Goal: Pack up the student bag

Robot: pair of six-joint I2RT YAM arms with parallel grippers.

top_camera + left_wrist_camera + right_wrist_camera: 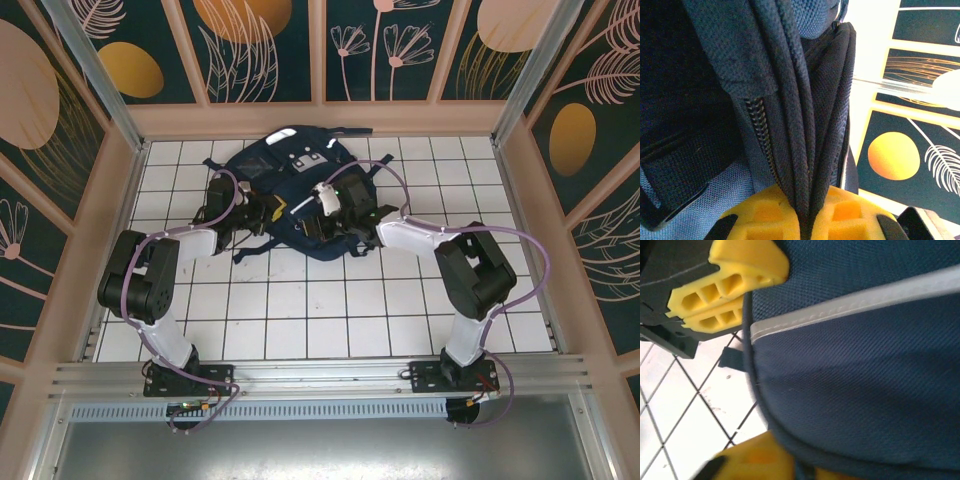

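Observation:
The student bag (290, 165), a navy backpack with white stripes and grey patches, lies on the far middle of the tiled table. My left gripper (268, 210) is just left of its middle. In the left wrist view this gripper (810, 220) is shut on a bunch of navy fabric folds (795, 110) beside a zipper. My right gripper (325, 205) is at the bag's near edge, close to the left one. In the right wrist view it (807, 472) is shut on the bag's piped rim (855, 380). The left gripper's yellow fingers (740, 265) show at upper left.
White tiles (320, 300) stretch bare between the bag and the arm bases. Dark straps (250, 250) trail off the bag's near side. Wooden-framed walls (130, 180) enclose the table on three sides.

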